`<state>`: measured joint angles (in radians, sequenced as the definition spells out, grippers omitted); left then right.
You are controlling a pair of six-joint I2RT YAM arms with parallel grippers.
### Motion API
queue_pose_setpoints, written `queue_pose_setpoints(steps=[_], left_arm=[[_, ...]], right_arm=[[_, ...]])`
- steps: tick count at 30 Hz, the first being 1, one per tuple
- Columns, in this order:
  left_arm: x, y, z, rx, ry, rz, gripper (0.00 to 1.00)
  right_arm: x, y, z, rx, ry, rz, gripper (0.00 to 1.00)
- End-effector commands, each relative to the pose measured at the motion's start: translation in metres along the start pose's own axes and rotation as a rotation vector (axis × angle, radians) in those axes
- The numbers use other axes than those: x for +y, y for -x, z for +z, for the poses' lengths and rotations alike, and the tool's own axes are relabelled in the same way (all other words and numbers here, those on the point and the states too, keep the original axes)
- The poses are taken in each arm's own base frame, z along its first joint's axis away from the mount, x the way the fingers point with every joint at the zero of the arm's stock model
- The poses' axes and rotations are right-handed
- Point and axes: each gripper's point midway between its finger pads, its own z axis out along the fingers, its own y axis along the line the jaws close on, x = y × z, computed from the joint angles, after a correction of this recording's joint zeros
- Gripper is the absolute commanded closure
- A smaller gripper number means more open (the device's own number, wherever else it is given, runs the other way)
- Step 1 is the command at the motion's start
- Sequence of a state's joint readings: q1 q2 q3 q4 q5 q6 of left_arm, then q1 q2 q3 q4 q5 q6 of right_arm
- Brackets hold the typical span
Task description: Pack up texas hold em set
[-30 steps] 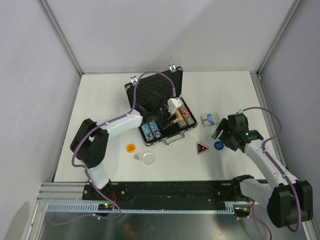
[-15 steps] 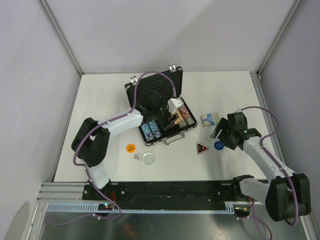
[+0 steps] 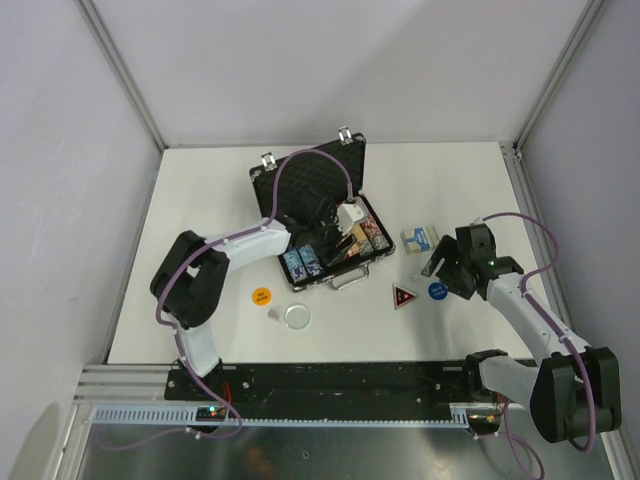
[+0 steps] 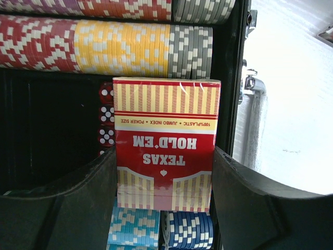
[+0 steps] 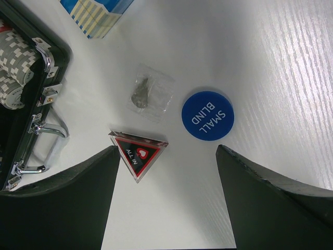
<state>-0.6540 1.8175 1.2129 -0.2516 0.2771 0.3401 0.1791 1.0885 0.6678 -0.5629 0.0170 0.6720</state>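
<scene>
Left pincer [image 4: 164,166] clamping red deck [image 4: 165,130] (dice [image 4: 106,115] half hidden behind), right pincer [image 5: 166,151] spread wide above triangle [image 5: 138,154].

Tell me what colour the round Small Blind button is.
Blue with white lettering; the button shows best in the right wrist view.

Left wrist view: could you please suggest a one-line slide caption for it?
Left jaws clamp a red Texas Hold'em deck over the open case, beside red dice and rows of chips.

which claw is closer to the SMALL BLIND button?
Right. The right claw hovers open over the SMALL BLIND button; the left claw is at the briefcase, gripping a red deck.
</scene>
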Motion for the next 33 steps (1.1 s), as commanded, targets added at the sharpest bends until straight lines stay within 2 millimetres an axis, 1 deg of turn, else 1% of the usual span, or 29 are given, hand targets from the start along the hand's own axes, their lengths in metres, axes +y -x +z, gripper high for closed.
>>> queue_pose_setpoints(steps=[1, 4, 10, 18, 27, 31, 33], left_arm=[[0.002, 0.007, 0.004, -0.036, -0.005, 0.001, 0.34], [0.001, 0.005, 0.006, -0.033, -0.01, -0.007, 0.34], [-0.001, -0.006, 0.011, -0.011, -0.012, -0.017, 0.33], [0.0, -0.012, 0.009, 0.001, 0.007, -0.025, 0.29], [0.002, -0.006, 0.004, -0.015, 0.018, -0.017, 0.19], [0.005, 0.005, -0.003, -0.042, 0.032, -0.008, 0.18], [0.006, 0.011, -0.008, -0.057, 0.038, -0.004, 0.2]], right_arm=[[0.003, 0.006, -0.001, -0.014, 0.012, -0.008, 0.19], [0.002, 0.006, -0.001, -0.016, 0.01, -0.008, 0.19], [0.001, 0.006, -0.002, -0.02, 0.005, -0.008, 0.19], [0.0, 0.006, -0.003, -0.019, 0.003, -0.007, 0.19], [0.0, 0.006, -0.005, -0.021, 0.002, -0.008, 0.19], [-0.001, 0.006, -0.005, -0.024, -0.001, -0.008, 0.19], [-0.002, 0.006, -0.006, -0.024, -0.003, -0.008, 0.19]])
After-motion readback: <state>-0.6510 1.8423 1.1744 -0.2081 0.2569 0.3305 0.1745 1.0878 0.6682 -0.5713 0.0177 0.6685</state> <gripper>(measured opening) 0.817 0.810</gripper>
